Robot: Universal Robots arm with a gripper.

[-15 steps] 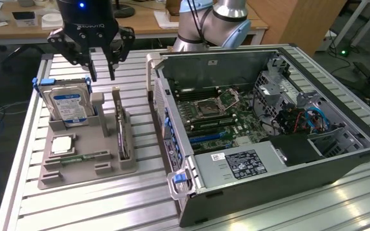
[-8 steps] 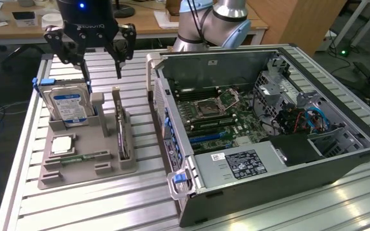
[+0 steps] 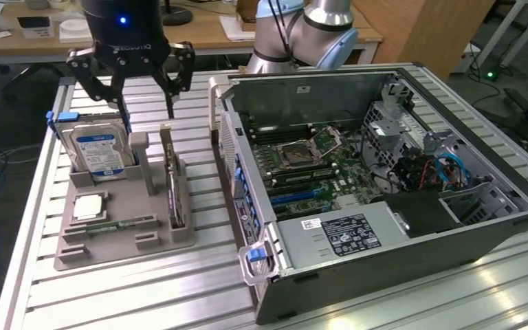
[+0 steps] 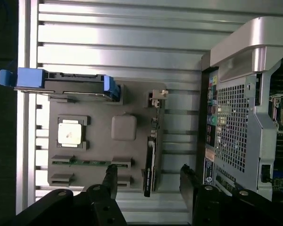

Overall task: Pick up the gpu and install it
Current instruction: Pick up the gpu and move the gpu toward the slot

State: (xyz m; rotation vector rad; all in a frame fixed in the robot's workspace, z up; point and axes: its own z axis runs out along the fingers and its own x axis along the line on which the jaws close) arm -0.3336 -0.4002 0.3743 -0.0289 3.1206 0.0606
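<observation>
1. Exterior view: the gripper point(image 3: 146, 115) hangs released, jaws wide, above the holder point(image 3: 108, 251) on the desk point(image 3: 154, 295). The gpu point(image 3: 174, 192) stands on edge there, at the exterior view's left of the case point(image 3: 383, 206).
2. Wrist view: the gpu point(image 4: 151, 160) sits between the gripper's point(image 4: 148, 176) spread fingers point(image 4: 111, 176), untouched.

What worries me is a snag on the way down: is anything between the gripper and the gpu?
Nothing visible does. The gripper hangs open above the gpu, which stands on edge in its gray holder, with only air between. The hard drive stands in its own slot, apart from the card.
</observation>
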